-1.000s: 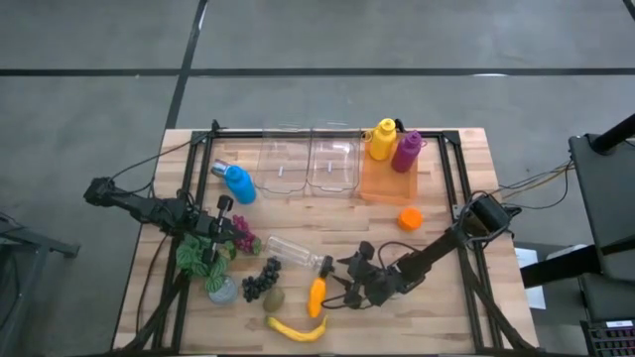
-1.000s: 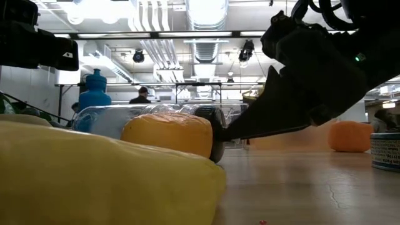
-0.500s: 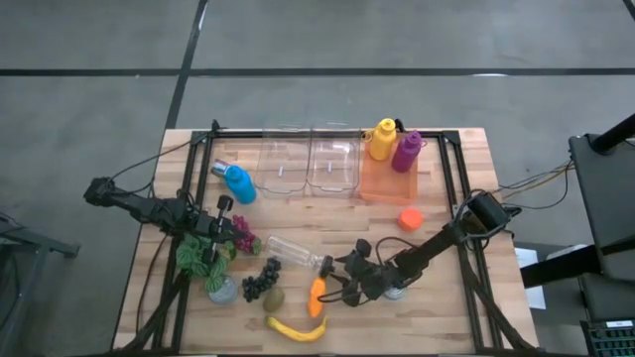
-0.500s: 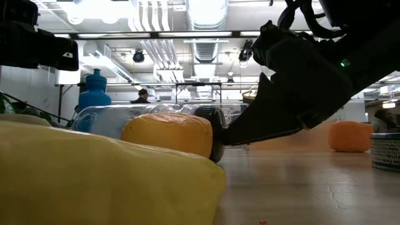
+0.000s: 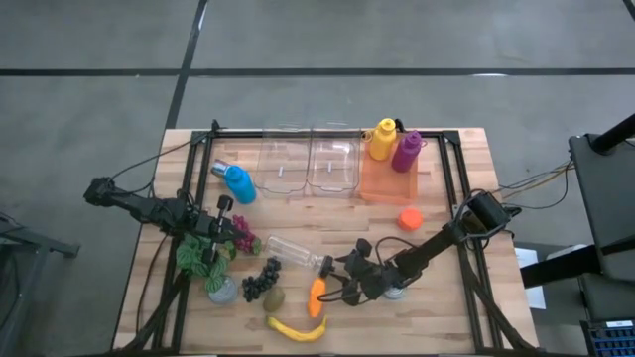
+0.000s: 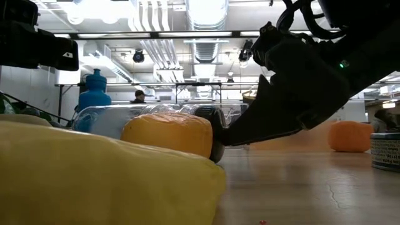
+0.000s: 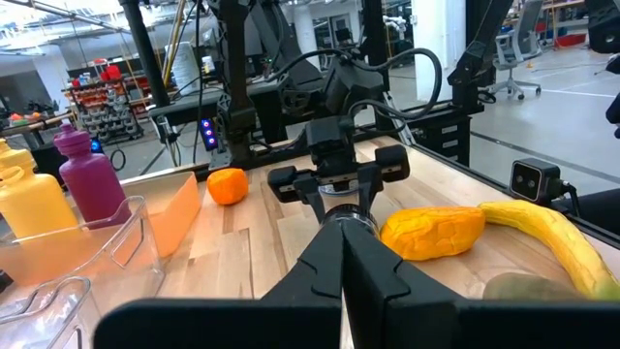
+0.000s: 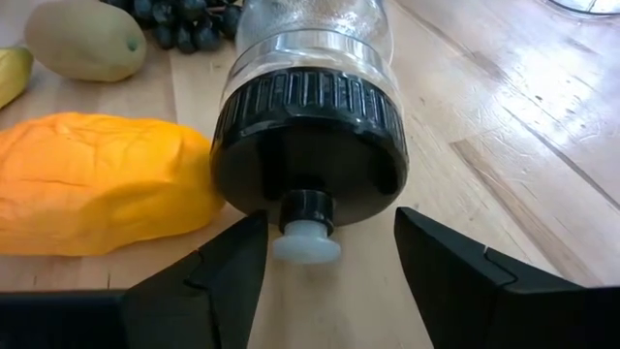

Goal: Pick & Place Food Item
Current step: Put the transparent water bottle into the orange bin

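An orange, mango-like food item (image 5: 317, 296) lies on the wooden table near its front edge, beside the black cap of a clear bottle (image 5: 294, 254) lying on its side. A banana (image 5: 298, 329), a kiwi (image 5: 274, 298) and dark grapes (image 5: 261, 280) lie close by. My right gripper (image 8: 325, 281) is low and open. Its fingers stand on either side of the bottle cap's white spout (image 8: 306, 239), with the orange item (image 8: 97, 184) just beside one finger. No touch shows. My left gripper (image 7: 344, 242) waits shut at the table's left (image 5: 220, 226).
Two clear containers (image 5: 308, 164) and an orange tray (image 5: 382, 183) holding a yellow and a purple bottle stand at the far edge. A blue bottle (image 5: 236, 181), a round orange fruit (image 5: 410, 218), a small tin (image 5: 395, 291) and a green plant (image 5: 203, 260) also stand around.
My right arm has swung slightly toward the table's far edge, uncovering the small tin beside it. The gripper stays low at the bottle's cap.
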